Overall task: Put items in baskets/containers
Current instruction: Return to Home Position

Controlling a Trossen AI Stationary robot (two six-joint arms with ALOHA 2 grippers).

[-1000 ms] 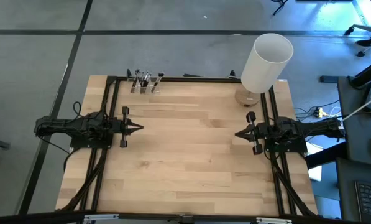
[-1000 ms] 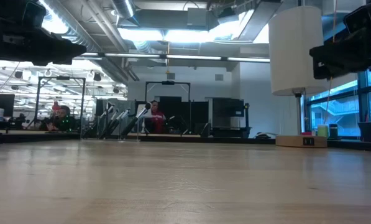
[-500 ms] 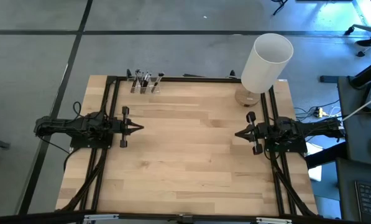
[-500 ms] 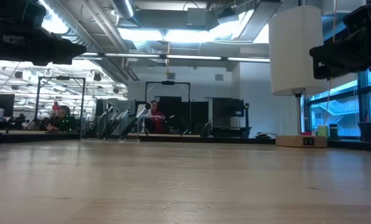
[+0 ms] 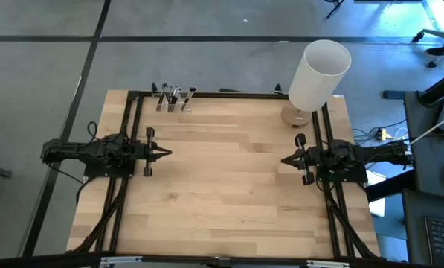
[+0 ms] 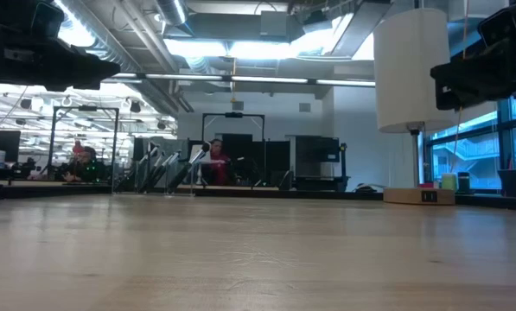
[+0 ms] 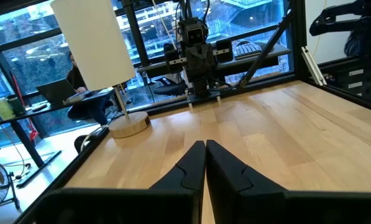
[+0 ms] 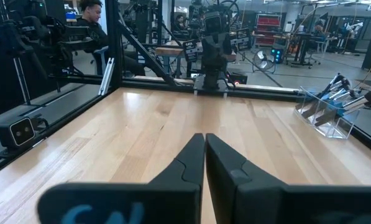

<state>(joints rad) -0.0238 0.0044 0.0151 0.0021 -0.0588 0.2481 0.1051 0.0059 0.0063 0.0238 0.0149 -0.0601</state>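
- Wood covers the table [image 5: 229, 193] in the high view. The left gripper [image 5: 167, 152] sits at the table's left edge, about midway along it. The right gripper [image 5: 284, 160] sits at the right edge, and the two tips point at each other, well apart. The makeup brushes [image 5: 174, 94] stand in the clear organizer [image 5: 172, 104] at the far edge, near the far left corner. A white cylinder [image 5: 320, 73] rises over a round wooden base [image 5: 294, 117] at the far right corner.
- Low view: bare table top runs to the far edge, with the white cylinder [image 6: 410, 69] at the far right. Dark arm bodies show at both upper corners, their closed fingers pointing inward.
- Left wrist view: the left gripper's fingers [image 7: 188, 167] are pressed together tip to tip and hold nothing. The right arm [image 7: 196, 53] faces them from the opposite edge.
- Right wrist view: the right gripper's fingers [image 8: 188, 157] are likewise closed and empty. The clear organizer [image 8: 327, 113] stands by the table's far edge, with the makeup brushes [image 8: 345, 87] leaning out of it. A person [image 8: 89, 15] sits beyond the table.
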